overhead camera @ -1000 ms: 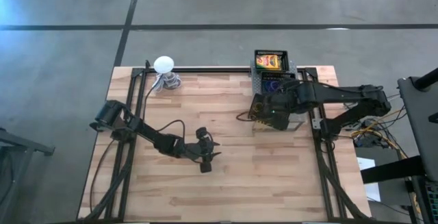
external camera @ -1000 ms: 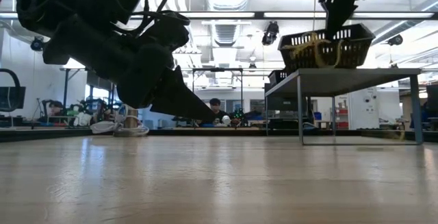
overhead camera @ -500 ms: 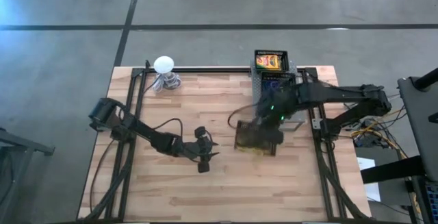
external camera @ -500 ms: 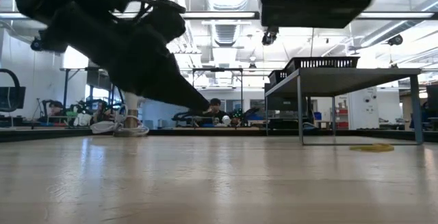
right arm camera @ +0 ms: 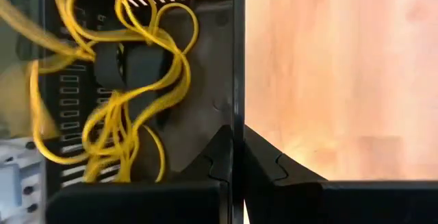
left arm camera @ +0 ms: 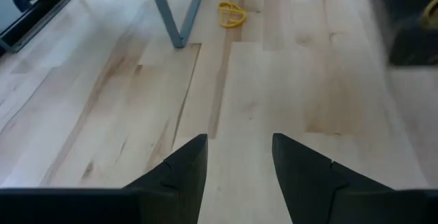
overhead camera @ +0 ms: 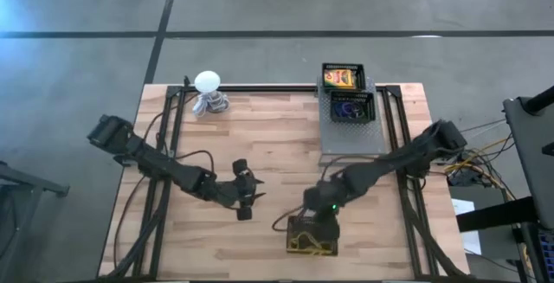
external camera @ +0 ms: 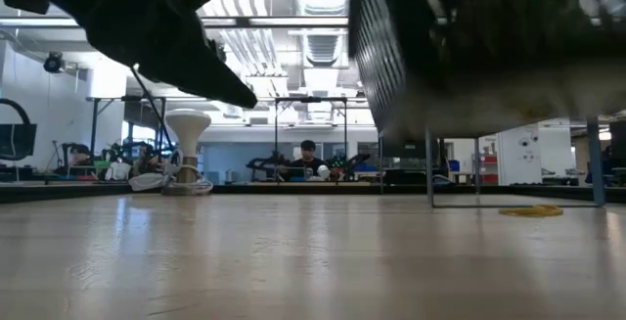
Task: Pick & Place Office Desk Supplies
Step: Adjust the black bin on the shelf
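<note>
Right claw (overhead camera: 322, 220) pinched tight on the rim wall of a black mesh basket (overhead camera: 312, 235), carried over the near middle of the tabletop (overhead camera: 277, 136). In the right wrist view the two fingers (right arm camera: 220, 157) close edge to edge on the basket's thin wall (right arm camera: 237, 59). Tangle of yellow rubber bands (right arm camera: 116, 94) lies inside the basket, just beyond the fingertips on the inner side of the wall; bare wood on the other side. From above, the same yellow loops (overhead camera: 309, 242) show in the basket just past the claw. In the low view the basket (external camera: 469, 56) fills the upper right, raised off the wood.

Left claw (overhead camera: 243, 198) hangs over the tabletop's near left-centre, well apart from the basket, fingers (left arm camera: 186, 164) spread with a clear gap, nothing between them. One loose yellow rubber band (left arm camera: 232, 15) lies flat on the wood ahead of it, beside a leg of the grey metal stand (left arm camera: 179, 11); the low view shows it (external camera: 531, 210) on the tabletop at right.

Grey stand (overhead camera: 351, 136) at the far right carries a black basket (overhead camera: 351, 108) holding small blue and purple rings, and one (overhead camera: 343, 77) holding a yellow-and-green box. White ball-topped object (overhead camera: 208, 81) sits at the far left edge.
</note>
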